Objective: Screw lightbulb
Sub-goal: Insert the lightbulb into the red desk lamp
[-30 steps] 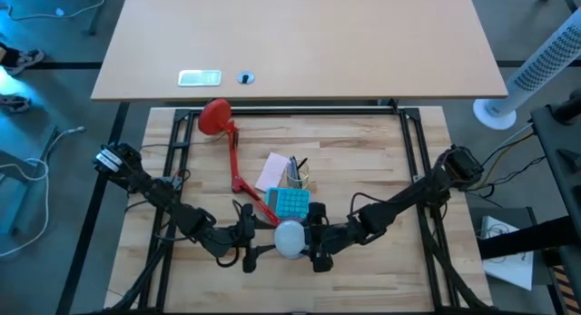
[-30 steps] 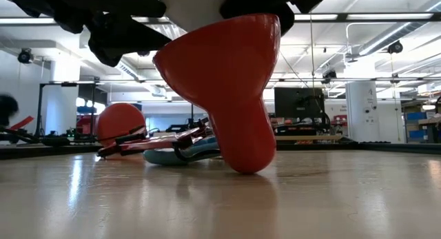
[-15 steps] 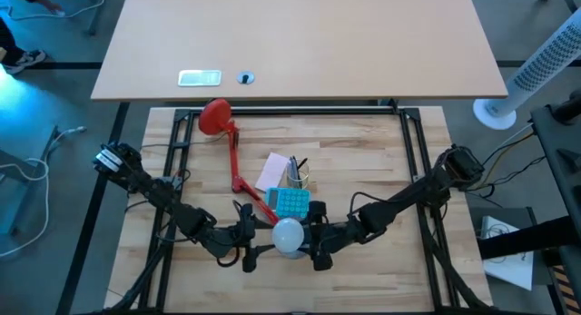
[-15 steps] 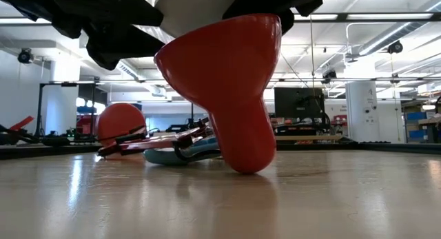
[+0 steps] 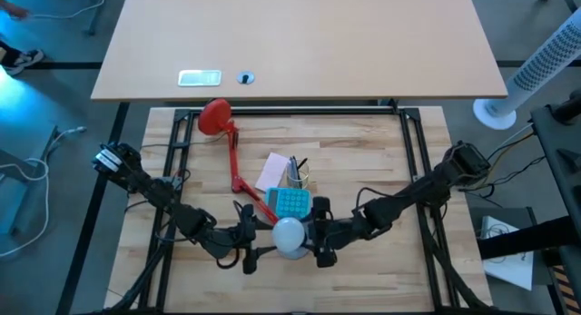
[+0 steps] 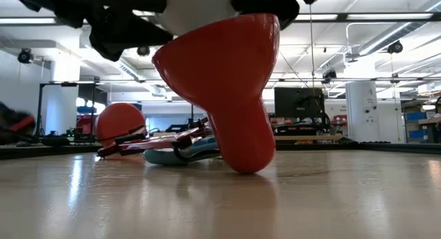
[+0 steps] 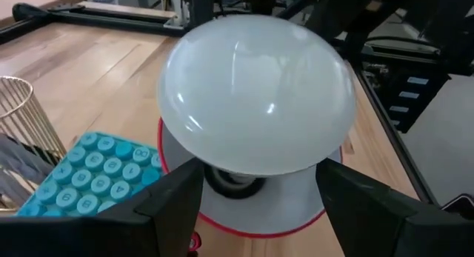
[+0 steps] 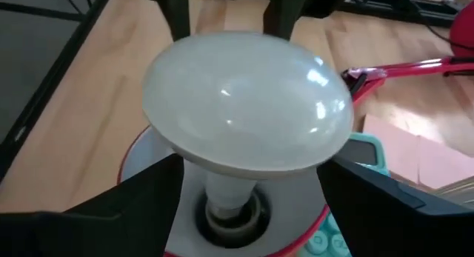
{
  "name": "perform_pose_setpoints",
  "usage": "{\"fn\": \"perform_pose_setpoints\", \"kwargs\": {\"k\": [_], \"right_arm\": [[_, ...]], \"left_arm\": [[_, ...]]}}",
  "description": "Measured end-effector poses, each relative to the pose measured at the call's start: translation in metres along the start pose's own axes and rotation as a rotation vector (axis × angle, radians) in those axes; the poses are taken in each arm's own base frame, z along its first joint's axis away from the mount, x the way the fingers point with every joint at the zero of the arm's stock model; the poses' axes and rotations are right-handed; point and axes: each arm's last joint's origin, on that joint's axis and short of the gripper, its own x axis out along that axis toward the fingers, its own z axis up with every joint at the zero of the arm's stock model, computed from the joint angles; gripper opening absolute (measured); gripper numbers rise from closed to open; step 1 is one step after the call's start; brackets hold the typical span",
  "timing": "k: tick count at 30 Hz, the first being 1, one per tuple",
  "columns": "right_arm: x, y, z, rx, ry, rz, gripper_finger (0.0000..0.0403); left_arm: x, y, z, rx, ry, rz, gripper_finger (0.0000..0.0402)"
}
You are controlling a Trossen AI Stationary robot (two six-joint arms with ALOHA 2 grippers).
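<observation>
Since a moment ago our right gripper (image 5: 320, 241) has edged rightward. We see the smooth, glossy domed lightbulb (image 7: 255, 101) standing neck-down in the red-rimmed lamp shade (image 8: 148, 157). Both the right and left gripper (image 5: 251, 246) flank it, fingers spread, unclenched.

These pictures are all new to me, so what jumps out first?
The white lightbulb stands out first, a little in front of the table's middle with its neck sitting in the socket of a red lamp shade. The left gripper and right gripper flank it from either side. Behind lie a turquoise calculator and a pink notepad.
</observation>
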Motion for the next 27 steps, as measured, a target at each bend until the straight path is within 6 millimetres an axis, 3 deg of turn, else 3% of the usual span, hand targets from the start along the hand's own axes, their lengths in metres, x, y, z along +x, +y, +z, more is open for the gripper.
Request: {"fn": "perform_pose_setpoints", "kwargs": {"k": [17, 27], "right_arm": [[-0.015, -0.002, 0.009, 0.039, -0.043, 0.021, 0.0304], [-0.016, 0.002, 0.012, 0.047, -0.058, 0.133, 0.0303]], "left_arm": [[0.000, 0.000, -0.002, 0.004, 0.050, -0.001, 0.0252], [0.000, -0.002, -0.003, -0.020, 0.083, -0.056, 0.0252]]}}
